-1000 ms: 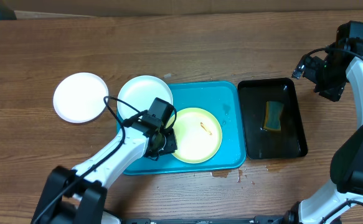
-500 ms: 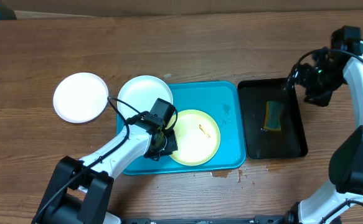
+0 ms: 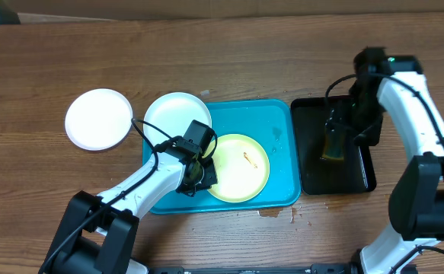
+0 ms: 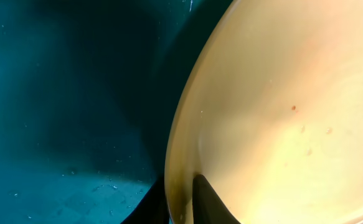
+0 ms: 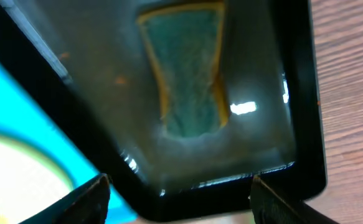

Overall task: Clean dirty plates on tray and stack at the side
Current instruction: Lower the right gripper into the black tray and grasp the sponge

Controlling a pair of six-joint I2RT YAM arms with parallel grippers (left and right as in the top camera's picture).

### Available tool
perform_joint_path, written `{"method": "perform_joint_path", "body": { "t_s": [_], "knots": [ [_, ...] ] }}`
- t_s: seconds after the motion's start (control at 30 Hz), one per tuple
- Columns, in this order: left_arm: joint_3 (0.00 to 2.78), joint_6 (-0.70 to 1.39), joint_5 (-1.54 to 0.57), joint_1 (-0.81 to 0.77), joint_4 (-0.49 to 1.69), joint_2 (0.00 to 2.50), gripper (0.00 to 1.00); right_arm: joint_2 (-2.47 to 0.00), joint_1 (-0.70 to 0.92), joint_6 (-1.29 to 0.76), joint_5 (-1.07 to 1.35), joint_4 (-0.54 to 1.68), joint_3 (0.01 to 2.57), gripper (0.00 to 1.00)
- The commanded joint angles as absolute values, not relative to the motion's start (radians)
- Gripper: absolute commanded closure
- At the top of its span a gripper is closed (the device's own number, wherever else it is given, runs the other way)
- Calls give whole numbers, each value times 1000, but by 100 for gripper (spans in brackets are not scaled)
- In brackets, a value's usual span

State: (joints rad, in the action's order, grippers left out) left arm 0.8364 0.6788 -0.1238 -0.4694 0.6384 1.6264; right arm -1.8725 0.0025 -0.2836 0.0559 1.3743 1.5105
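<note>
From overhead, the right arm has swung in from the far right edge of the table (image 3: pixel 229 53), and the right gripper (image 3: pixel 336 125) now hangs over the black tray (image 3: pixel 362 179), directly above the sponge (image 3: pixel 333 148) lying in it. The left gripper (image 3: pixel 204 173) has not shifted and stays at the left rim of the pale yellow plate (image 3: pixel 241 171). That plate lies in the turquoise tray (image 3: pixel 275 122) and carries a small brown smear (image 3: pixel 248 157) near its middle. One white plate (image 3: pixel 98 119) sits on the bare wood well to the left. A second white plate (image 3: pixel 177 114) lies just beside it, with nearly all of it over the tray's far left corner. In the left wrist view, the claw is closed on the yellow plate's rim. One dark finger (image 4: pixel 203 199) presses the plate's inner face and the other shows just outside the rim, over wet tray floor. A few tiny brown specks dot the plate. In the right wrist view, the claw stands wide open and holds nothing. Its two fingertips (image 5: pixel 91 196) are far apart on either side of the black tray's near rim. The green, yellow-edged sponge lies beyond them in shallow water.
</note>
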Motion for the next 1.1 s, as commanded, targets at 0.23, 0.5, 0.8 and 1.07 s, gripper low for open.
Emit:
{"method": "perform_joint_path", "body": {
  "t_s": [0.23,0.5,0.8,1.07],
  "knots": [
    [832,673,-124,-463,638,1639,84,-1842,16,-367,-41,1028,1208,34],
    [832,673,-124,-463,638,1639,84,-1842,16,-361,-21,842,1058,96],
    [832,673,-125,-463,638,1639,80,-1842,16,-313,-22,743,1102,2],
    [832,672,-124,-463,642,1639,79,-1842,16,-310,-23,659,1101,55]
  ]
}}
